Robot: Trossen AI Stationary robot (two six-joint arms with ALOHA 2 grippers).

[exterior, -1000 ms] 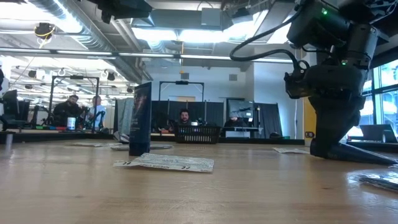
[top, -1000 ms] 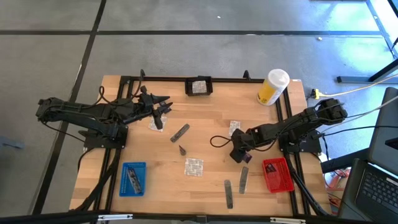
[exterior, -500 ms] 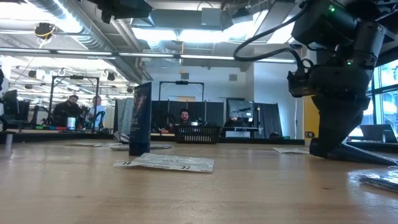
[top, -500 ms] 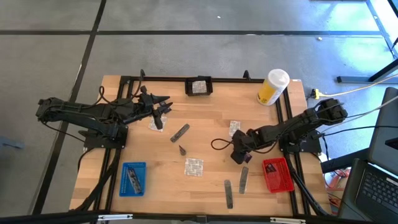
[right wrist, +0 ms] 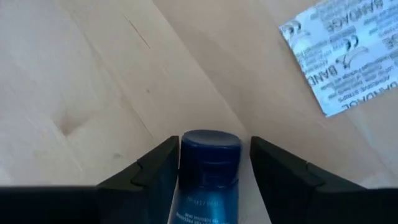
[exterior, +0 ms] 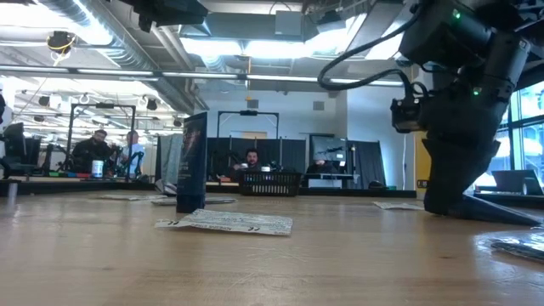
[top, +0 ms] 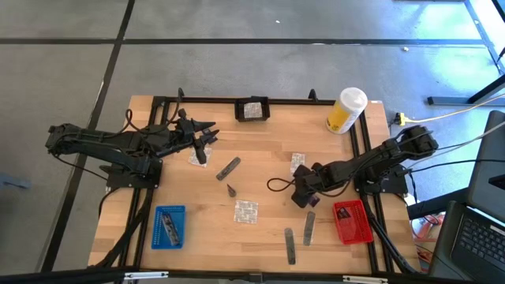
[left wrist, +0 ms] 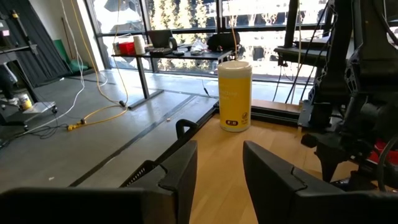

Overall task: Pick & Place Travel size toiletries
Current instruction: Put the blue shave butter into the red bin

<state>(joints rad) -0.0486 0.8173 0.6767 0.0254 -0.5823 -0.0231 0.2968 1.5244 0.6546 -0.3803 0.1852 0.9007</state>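
My right gripper [top: 302,195] is low over the table's right middle, open. A dark blue tube [right wrist: 208,163] lies lengthwise between its fingers, cap forward, with a strip of table showing between the cap and one finger. A foil sachet [right wrist: 339,53] lies just beyond. Other sachets [top: 246,211] [top: 297,162] [top: 197,158], grey sticks [top: 229,168] [top: 289,245] [top: 308,227] and a small dark tube [top: 231,190], upright in the low view [exterior: 191,161], are spread over the table. My left gripper [top: 207,136] waits open at the far left. My right gripper has one finger [right wrist: 163,163] close against the side of the tube's cap [right wrist: 210,142]; I cannot tell whether it touches. The other finger [right wrist: 273,163] stands apart from the cap. The fingers lie along the tube, slanting down from the table's right.
A blue tray [top: 169,226] sits near the left front, a red tray [top: 353,221] near the right front. A tall yellow container [top: 346,110] stands at the far right. A small black tray [top: 252,110] with a sachet is at the far edge. People sit in the room beyond.
My right gripper has sunk and shifted very slightly, staying low over the table. The left arm and the scattered items have kept still.
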